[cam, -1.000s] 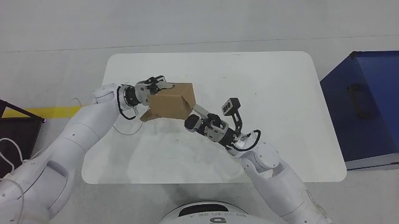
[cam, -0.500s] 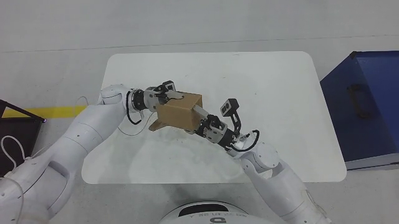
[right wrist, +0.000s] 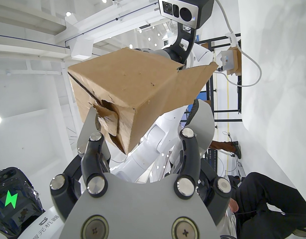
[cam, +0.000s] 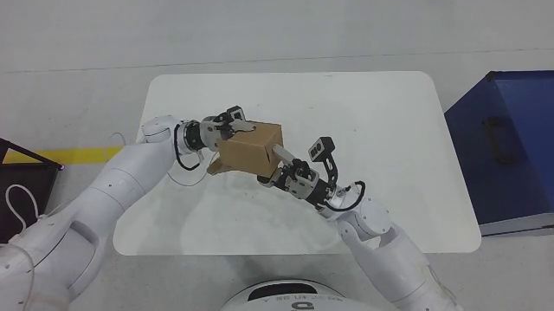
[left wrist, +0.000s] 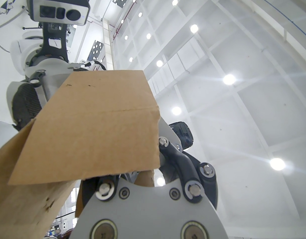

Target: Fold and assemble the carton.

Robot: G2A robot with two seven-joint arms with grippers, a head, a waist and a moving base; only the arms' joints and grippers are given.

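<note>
Left end effector (cam: 235,123) is clamped onto the carton (cam: 251,148) at its upper-left edge, one pad just behind the cardboard wall and the other hidden by it. That grip keeps the carton over the left-centre of the white, round-cornered surface (cam: 389,129). The carton's underside is clear of the surface. Your right end effector (right wrist: 145,116) stands wide open at the opposite end, with the carton's lower corner sitting between its spread fingers (right wrist: 91,123). One pad is against the torn cardboard there and the other is well clear of it. The carton is plain brown corrugated board, matte, boxy and sharp-edged. It has small dents and specks on its faces, and its crumpled, ripped end flaps are folded shut toward the right end effector. One loose flap juts out at the far end, near the left arm. Compared with a second ago, the carton has been carried rightward and turned a little. Its torn end now meets the right end effector, which then sat just off the lower corner, and over the last half second it has hardly shifted. The long axis runs roughly left to right across the surface, dipping slightly toward you at the right, with the closed end pointing at the right arm.
</note>
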